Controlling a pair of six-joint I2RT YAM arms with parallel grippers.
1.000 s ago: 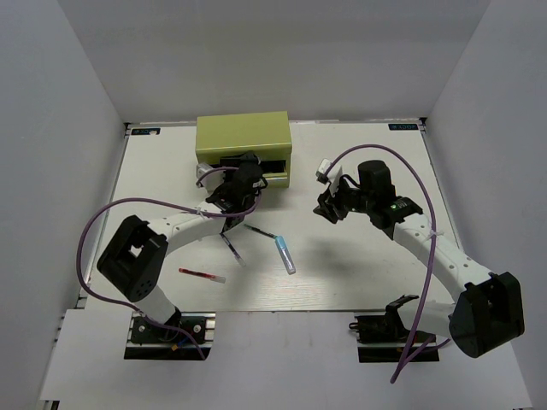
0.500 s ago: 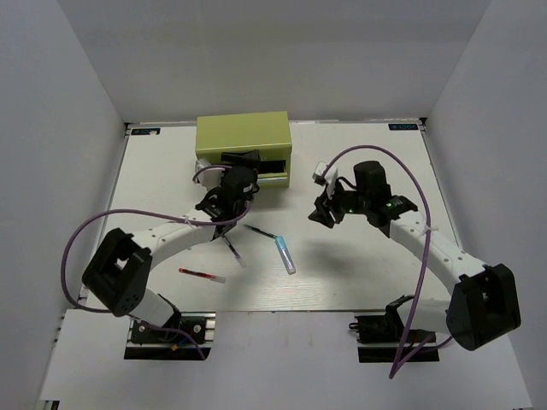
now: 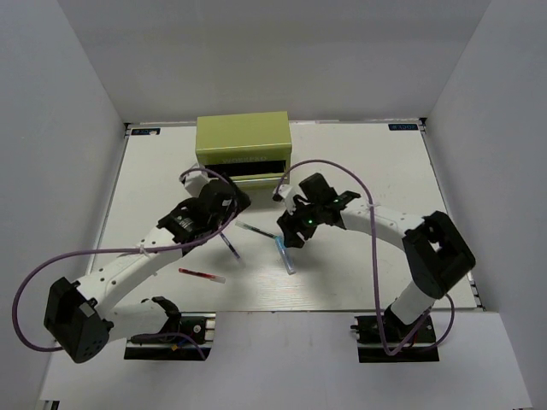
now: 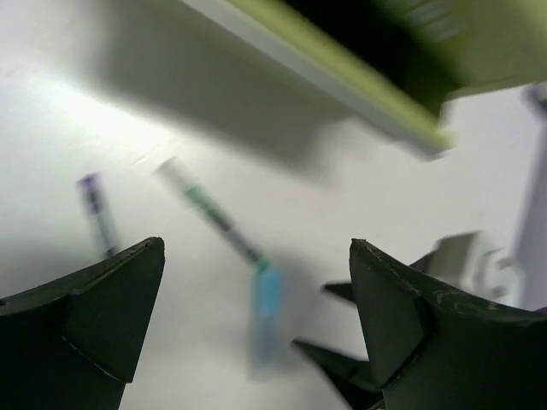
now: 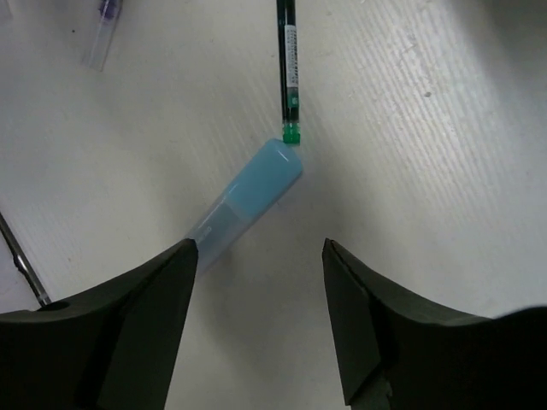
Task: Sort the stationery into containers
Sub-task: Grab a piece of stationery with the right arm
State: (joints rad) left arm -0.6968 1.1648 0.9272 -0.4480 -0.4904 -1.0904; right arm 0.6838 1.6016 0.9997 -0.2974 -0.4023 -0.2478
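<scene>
- Far left, near front edge of tabletop: red pen lying flat, alone, well apart from both arms.
- Next over, left claw: spread wide, empty, nothing between the fingers. Hangs just in front of the chest, above the tabletop, looking down on the loose pens in the middle.
- Below it in the top view: clear pen with a purple marking at one end, flat on tabletop, near the thin pen but apart from it.
- Back of tabletop, centre-left: olive-green chest, upright, lettered front facing the arms. Front drawer reads dark inside; contents: cannot tell.
- Mid-tabletop: thin pen, dark barrel with a green tip, flat. Green tip right at the end of the blue marker; touching or just short of it: cannot tell.
- Just right of that: blue marker, flat, lying diagonally, directly under the right arm's wrist.
- Rightmost, right claw: parted, holding nothing. Hovers over the far end of the blue marker, one finger on each side of it in the wrist view, no contact with marker or tabletop visible.
</scene>
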